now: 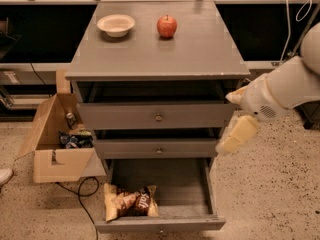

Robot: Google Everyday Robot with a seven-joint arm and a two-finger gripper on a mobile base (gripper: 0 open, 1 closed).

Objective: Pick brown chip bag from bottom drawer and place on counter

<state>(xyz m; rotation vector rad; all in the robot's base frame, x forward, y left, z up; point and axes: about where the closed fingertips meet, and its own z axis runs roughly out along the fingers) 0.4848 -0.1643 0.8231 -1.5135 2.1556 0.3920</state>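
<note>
The brown chip bag (131, 202) lies in the front left corner of the open bottom drawer (160, 224), which is pulled out toward me. The counter (160, 51) is the grey top of the cabinet. My gripper (235, 134) hangs at the right side of the cabinet, about level with the counter, above and to the right of the bag and well apart from it. It holds nothing that I can see.
A white bowl (116, 25) and a red apple (167, 26) stand at the back of the counter. The two upper drawers (158, 117) are slightly ajar. An open cardboard box (52, 149) with packets stands left of the cabinet, with a cable (82, 199) on the floor.
</note>
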